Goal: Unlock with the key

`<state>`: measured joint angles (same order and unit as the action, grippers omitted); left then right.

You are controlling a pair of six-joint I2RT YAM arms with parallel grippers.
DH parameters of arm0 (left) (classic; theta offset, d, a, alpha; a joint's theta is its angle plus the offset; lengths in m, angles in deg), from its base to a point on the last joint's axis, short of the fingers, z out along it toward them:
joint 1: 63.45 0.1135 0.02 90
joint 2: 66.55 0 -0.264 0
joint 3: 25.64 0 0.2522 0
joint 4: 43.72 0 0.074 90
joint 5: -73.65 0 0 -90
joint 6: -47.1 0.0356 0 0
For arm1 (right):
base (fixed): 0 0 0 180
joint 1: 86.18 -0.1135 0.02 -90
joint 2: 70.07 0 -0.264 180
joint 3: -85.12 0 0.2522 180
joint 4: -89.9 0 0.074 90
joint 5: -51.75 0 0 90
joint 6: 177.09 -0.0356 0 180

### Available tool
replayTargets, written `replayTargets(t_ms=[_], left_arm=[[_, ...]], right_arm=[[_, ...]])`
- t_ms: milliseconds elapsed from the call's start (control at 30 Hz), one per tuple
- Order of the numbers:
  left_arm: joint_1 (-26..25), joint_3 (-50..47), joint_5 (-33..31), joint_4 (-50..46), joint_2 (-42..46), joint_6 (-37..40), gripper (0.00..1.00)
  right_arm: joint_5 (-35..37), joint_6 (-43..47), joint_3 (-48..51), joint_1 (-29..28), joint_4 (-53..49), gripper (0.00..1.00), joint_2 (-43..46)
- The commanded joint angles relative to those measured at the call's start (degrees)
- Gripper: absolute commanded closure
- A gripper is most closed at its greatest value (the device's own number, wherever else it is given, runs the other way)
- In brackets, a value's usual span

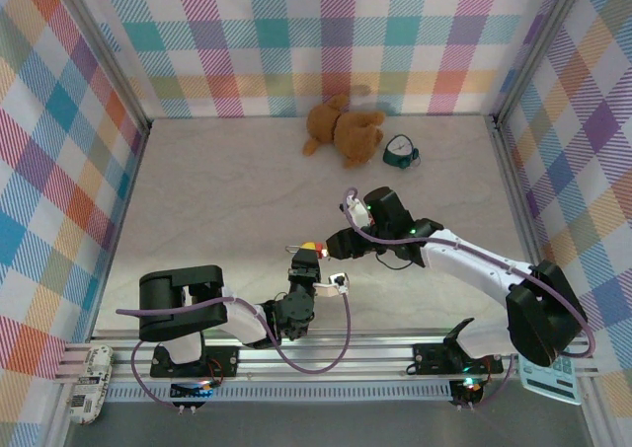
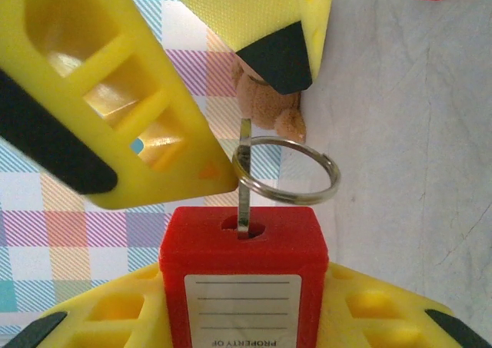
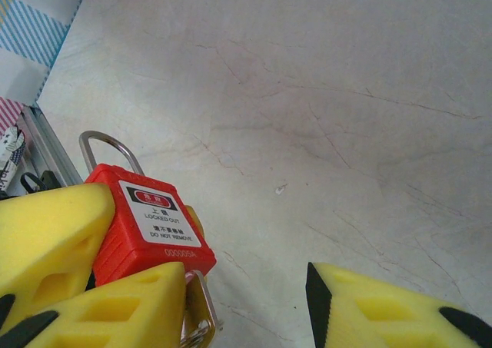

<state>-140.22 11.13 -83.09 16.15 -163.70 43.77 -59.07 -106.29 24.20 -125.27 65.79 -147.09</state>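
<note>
1. Top view: the left claw (image 1: 308,261) is clamped on a red padlock (image 1: 310,249) above the table (image 1: 217,200). The right claw (image 1: 341,242) is just beside it.
2. Left wrist view: the key (image 2: 244,180) stands in the padlock's keyhole with its ring (image 2: 296,175) attached, so insertion looks done.
3. Right wrist view: the right claw's jaws stand apart and are not pinching the key. The shackle (image 3: 108,144) appears seated, so gripping and turning the key are left.

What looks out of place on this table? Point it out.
A teddy bear lies flopped over at the back of the table, next to a small teal object. Neither has anything to do with the red padlock and the key sitting in it.
</note>
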Motion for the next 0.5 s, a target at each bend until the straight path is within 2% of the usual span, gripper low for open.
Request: replayTargets(t_ms=[0, 133, 200, 333, 467], left_arm=[[-0.62, 0.29, -0.32, 3.15, 0.14, -0.07, 0.84], [-0.60, 0.37, -0.32, 3.28, 0.36, 0.27, 0.84], [-0.58, 0.37, -0.39, 3.44, 0.97, -0.15, 0.84], [-0.28, 0.81, -0.17, 3.50, 2.13, -2.02, 0.83], [-0.04, 2.50, 1.11, 3.54, 2.77, -4.52, 0.83]], right_arm=[[0.98, -0.22, -1.14, -0.02, -0.71, 0.55, 0.14], [-0.02, -3.22, -2.56, 0.92, -2.41, 0.51, 0.29], [-4.42, -8.45, -1.74, 3.84, -0.76, 0.48, 0.32], [-17.36, -27.37, 6.27, 9.17, 17.40, 0.39, 1.58], [-20.67, -44.95, 13.29, 9.47, 35.81, 0.31, 1.53]])
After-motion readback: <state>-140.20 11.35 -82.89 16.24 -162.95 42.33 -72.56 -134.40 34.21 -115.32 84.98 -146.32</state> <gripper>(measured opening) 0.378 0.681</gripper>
